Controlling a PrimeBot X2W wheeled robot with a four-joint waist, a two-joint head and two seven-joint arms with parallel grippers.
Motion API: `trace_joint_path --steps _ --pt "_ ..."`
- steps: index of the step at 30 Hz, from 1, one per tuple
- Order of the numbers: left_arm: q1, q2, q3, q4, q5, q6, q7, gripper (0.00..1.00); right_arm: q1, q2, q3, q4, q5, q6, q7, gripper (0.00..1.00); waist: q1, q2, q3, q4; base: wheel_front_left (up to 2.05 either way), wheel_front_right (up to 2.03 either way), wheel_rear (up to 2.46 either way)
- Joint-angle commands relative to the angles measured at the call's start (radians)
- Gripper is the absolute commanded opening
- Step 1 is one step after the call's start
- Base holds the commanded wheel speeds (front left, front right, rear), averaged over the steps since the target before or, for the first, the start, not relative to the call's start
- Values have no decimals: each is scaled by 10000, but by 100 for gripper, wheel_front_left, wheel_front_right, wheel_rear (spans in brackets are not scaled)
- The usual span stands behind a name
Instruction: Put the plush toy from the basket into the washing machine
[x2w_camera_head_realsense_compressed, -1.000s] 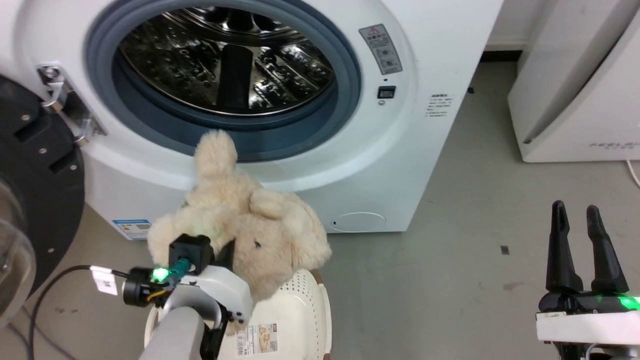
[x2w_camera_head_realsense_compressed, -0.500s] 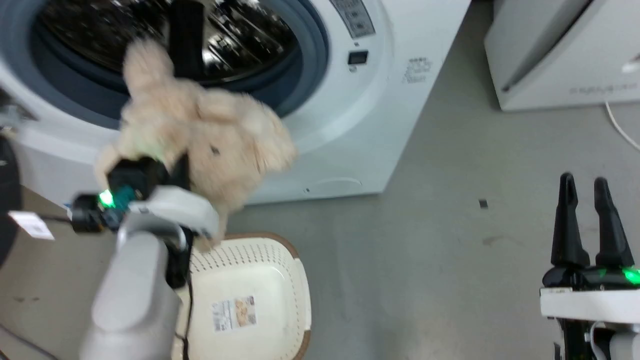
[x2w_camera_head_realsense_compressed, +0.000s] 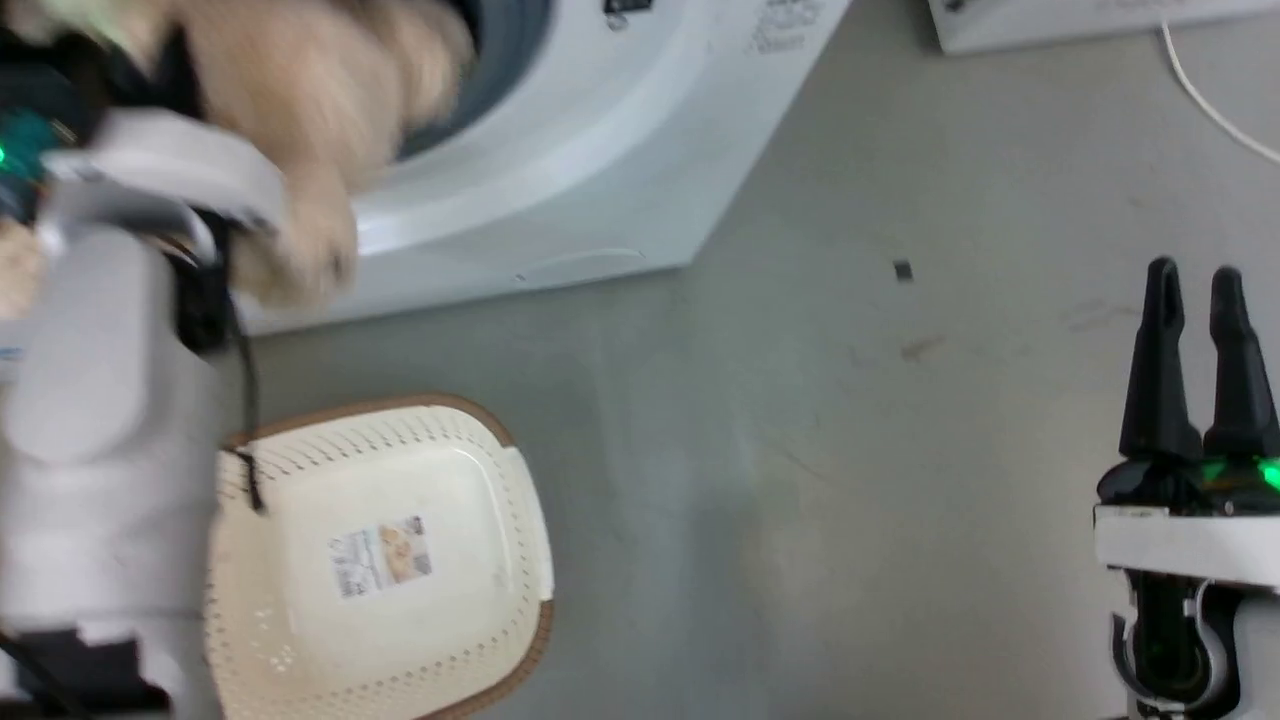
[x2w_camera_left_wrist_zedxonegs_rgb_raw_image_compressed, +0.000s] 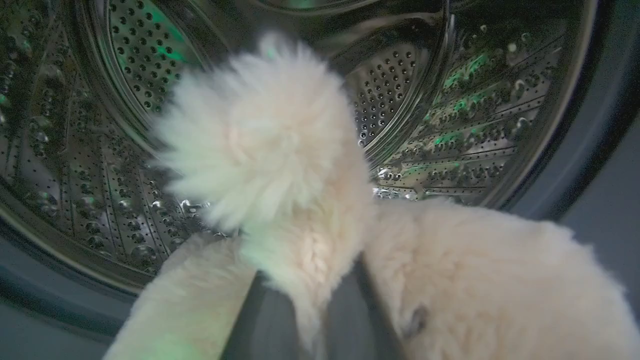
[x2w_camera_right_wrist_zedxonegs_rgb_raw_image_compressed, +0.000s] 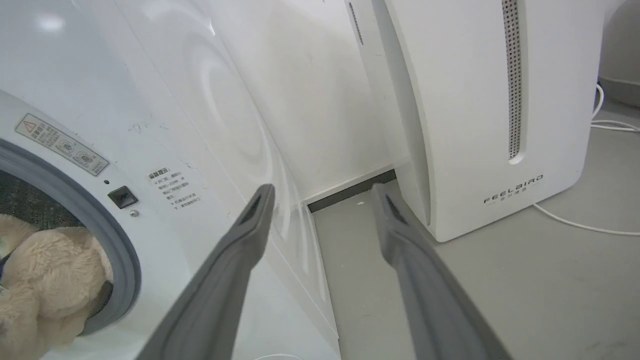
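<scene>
Left gripper (x2w_camera_left_wrist_zedxonegs_rgb_raw_image_compressed: 310, 280) clamped on plush toy (x2w_camera_left_wrist_zedxonegs_rgb_raw_image_compressed: 270, 150), bottom centre; toy sits at washing machine (x2w_camera_head_realsense_compressed: 600, 150) porthole. Drive past gasket (x2w_camera_right_wrist_zedxonegs_rgb_raw_image_compressed: 127, 255) into drum (x2w_camera_left_wrist_zedxonegs_rgb_raw_image_compressed: 450, 110) before releasing. Right gripper (x2w_camera_head_realsense_compressed: 1193, 275), lower right: parted, empty.

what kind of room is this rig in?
Probably a laundry corner or appliance test space: a front-loading washing machine, a white FEELBIRD-lettered appliance beside it, and a bare grey floor.

— What's the floor carrying on your feed?
— I see grey floor (x2w_camera_head_realsense_compressed: 800, 450). The basket (x2w_camera_head_realsense_compressed: 460, 560) sits mouth-up near the foot of the washing machine (x2w_camera_head_realsense_compressed: 600, 150).
— And further right?
— A white appliance (x2w_camera_right_wrist_zedxonegs_rgb_raw_image_compressed: 465, 125) stands beside the washer, with a white cable (x2w_camera_right_wrist_zedxonegs_rgb_raw_image_compressed: 575, 226) trailing by it. There's a small dark scrap (x2w_camera_head_realsense_compressed: 903, 270) lying apart.
</scene>
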Motion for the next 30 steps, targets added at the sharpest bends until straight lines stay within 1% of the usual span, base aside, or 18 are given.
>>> trace_joint_path --steps 1,5,12,16,19,20,21,22,24,30 --pt "-476 295 137 235 73 65 -49 0 -254 -4 20 -67 106 -7 -44 100 -1 0 655 -499 0 0 0" --pt "-1776 948 293 1031 99 -91 -49 0 -526 -4 69 -117 359 -7 -44 100 -1 0 1280 -879 0 0 0" --pt "-3634 1794 459 2088 159 -98 -49 0 -791 -4 178 -141 683 -7 -44 100 -1 0 2039 -1407 0 0 0" --pt "-4339 2143 481 2244 283 53 -49 0 -889 -4 186 -167 822 -7 -44 100 -1 0 2331 -1611 0 0 0" --pt "-4625 2248 431 2280 386 142 -49 0 -891 -4 193 -164 863 -7 -44 100 -1 0 2453 -1656 0 0 0" --pt "-4672 2270 404 2341 428 183 -49 26 -886 -4 221 -155 866 -7 -44 100 -1 0 2472 -1665 0 0 0" --pt "-4707 2300 353 2408 495 226 -49 95 -883 -4 246 -154 863 -7 -44 100 -1 0 2482 -1671 0 0 0" --pt "-4731 2324 316 2416 546 263 -49 100 -879 -4 265 -152 860 -7 -44 100 -1 0 2485 -1674 0 0 0" --pt "-4700 2360 294 2440 589 336 -49 100 -872 -4 298 -157 839 -7 -44 100 -1 0 2460 -1663 0 0 0" --pt "-4314 2224 305 2519 493 332 -49 100 -822 -4 355 -155 700 -7 -44 100 -1 0 2213 -1474 0 0 0"
